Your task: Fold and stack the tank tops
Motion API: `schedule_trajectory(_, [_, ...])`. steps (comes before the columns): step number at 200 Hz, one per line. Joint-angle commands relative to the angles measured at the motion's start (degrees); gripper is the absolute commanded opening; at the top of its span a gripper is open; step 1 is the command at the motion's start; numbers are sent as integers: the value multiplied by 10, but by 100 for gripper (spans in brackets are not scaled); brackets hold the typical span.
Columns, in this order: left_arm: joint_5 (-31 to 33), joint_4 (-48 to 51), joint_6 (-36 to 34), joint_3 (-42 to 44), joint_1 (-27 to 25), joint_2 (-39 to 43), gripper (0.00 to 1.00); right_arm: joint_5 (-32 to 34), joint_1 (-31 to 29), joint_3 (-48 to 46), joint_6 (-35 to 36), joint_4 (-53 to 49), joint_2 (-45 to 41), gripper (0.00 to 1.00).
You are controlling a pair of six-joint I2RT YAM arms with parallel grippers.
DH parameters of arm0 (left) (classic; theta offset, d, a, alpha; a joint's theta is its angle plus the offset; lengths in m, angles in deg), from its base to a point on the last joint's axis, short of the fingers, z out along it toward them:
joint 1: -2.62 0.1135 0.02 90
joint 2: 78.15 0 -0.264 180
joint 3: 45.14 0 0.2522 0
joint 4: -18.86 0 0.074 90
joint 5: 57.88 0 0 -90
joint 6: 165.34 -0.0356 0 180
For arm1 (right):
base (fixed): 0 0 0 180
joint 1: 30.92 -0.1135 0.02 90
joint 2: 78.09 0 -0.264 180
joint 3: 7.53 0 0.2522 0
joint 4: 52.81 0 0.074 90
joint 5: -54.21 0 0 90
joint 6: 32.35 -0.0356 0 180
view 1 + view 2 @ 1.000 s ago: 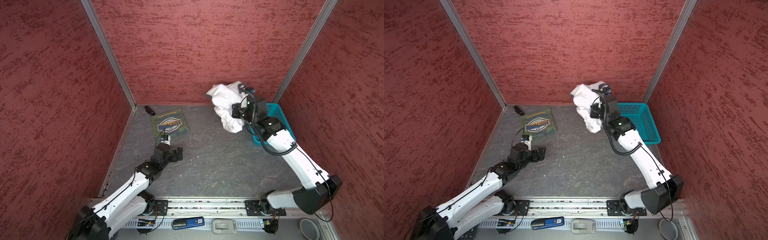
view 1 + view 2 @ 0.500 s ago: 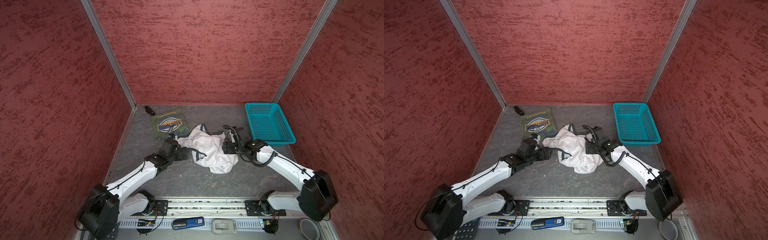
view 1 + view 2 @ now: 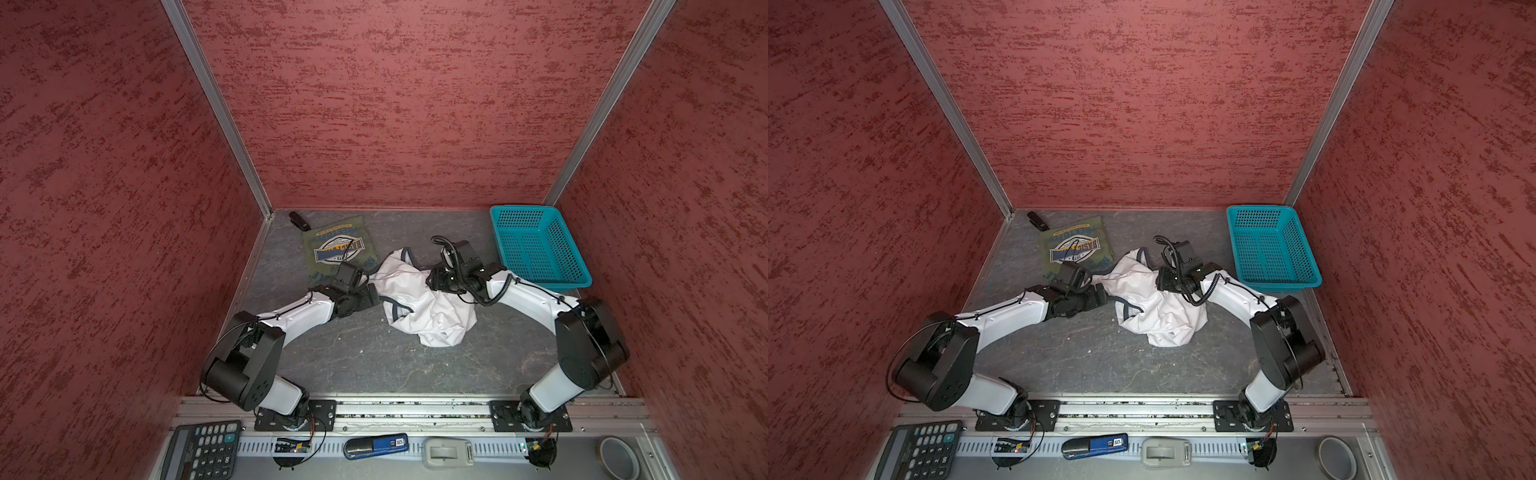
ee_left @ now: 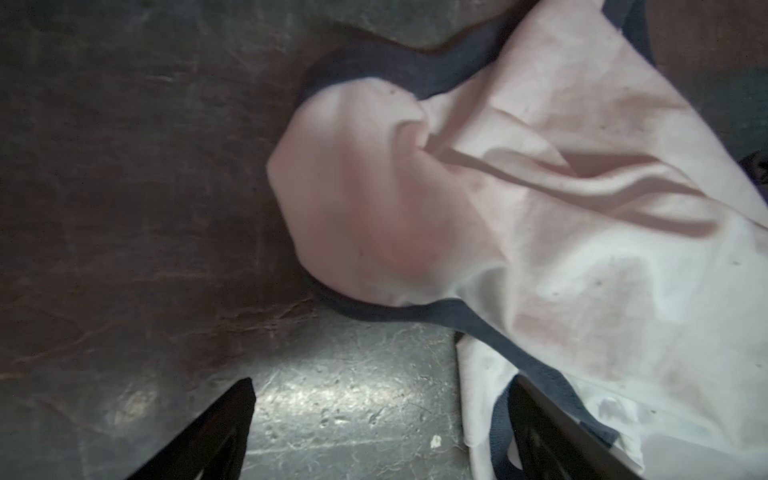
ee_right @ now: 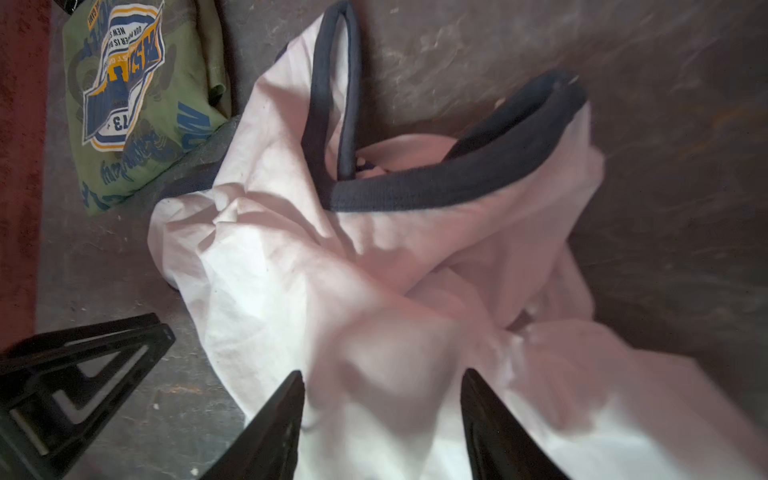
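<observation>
The white tank top (image 3: 419, 303) (image 3: 1154, 305) lies crumpled with its grey trim showing in the middle of the grey table in both top views. The olive green tank top (image 3: 338, 249) (image 5: 124, 104) lies folded flat at the back left, badge print up. My left gripper (image 3: 368, 296) (image 4: 380, 386) is open at the white top's left edge, bare table between its fingers and one finger against the grey trim. My right gripper (image 3: 432, 282) (image 5: 382, 374) sits low over the white top's right side, jaws apart with a bulge of white cloth between them.
A turquoise mesh basket (image 3: 552, 284) (image 3: 1283, 284) stands at the back right, near the right arm. A small black object (image 3: 299, 220) lies in the back left corner. On the front rail are a calculator (image 3: 201, 451) and a tape roll (image 3: 619, 457).
A second ago the right gripper held the white top high at the back by the basket; it has brought it down onto mid-table and let go. The left gripper has reached across to its edge.
</observation>
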State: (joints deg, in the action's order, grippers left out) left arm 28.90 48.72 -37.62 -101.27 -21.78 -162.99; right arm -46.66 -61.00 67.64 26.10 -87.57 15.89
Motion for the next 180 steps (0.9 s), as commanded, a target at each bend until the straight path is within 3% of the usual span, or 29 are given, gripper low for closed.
schedule_trajectory(1, [-23,-24,8,19,21,2,94,-45,-16,-2,-12,30,2,38])
schedule_trajectory(30, [-63,-68,13,25,51,-15,86,-12,-25,-6,3,8,-23,9])
schedule_trajectory(58, [-74,-114,24,23,66,-32,81,34,-24,-25,10,-3,-56,6])
schedule_trajectory(99, [-81,-126,27,-27,70,-101,72,23,-24,-44,4,14,-59,1])
schedule_trajectory(127, [-87,-121,28,-57,69,-140,49,38,-24,-47,1,11,-71,0])
schedule_trajectory(144, [-117,-116,43,-71,68,-142,29,58,-24,-39,6,0,-80,0])
schedule_trajectory(161, [-164,-77,66,-120,65,-112,11,114,-24,-15,23,-42,-95,0])
schedule_trajectory(180, [-130,8,51,-211,21,-48,2,176,-12,32,60,-97,-125,0])
